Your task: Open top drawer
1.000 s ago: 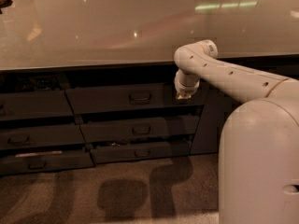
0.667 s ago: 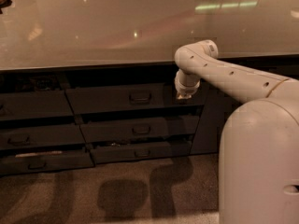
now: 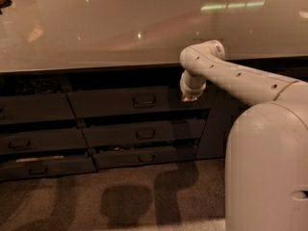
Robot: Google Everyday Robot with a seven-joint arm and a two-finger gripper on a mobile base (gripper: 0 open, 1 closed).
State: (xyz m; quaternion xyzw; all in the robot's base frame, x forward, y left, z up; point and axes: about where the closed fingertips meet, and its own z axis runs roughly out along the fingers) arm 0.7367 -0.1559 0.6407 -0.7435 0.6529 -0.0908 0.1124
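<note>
Top drawer (image 3: 110, 104) has the gripper (image 3: 188, 98) at its right end; gripper's state cannot be told.

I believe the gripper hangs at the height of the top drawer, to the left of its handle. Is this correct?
Not quite. The camera view shows the gripper at the height of the top drawer, but to the right of its handle, near the drawer's right end, not to the left.
</note>
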